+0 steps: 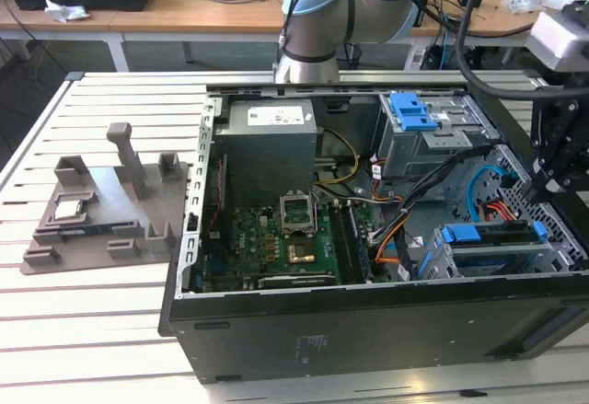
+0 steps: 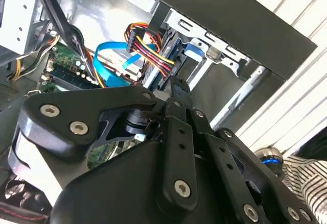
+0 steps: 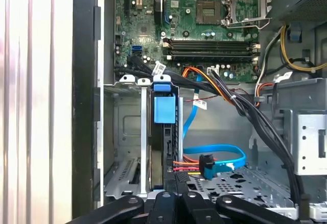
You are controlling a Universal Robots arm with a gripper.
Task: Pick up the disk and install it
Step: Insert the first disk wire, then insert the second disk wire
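My pincer (image 3: 176, 183) hangs above the open computer case (image 1: 368, 330), at the drive cage (image 1: 497, 252) in the corner toward the exterior view's right. The disk (image 3: 164, 132) stands on edge in that cage, slotted between its metal rails, its blue frame tab facing the motherboard (image 3: 204, 25). In the first wrist view my fingertips hover above the disk's cabled end, clear of its edge, beside the red and orange wires and the blue data cable (image 3: 225, 157). I cannot tell whether my fingers are spread or pressed together, but they do not grip the disk.
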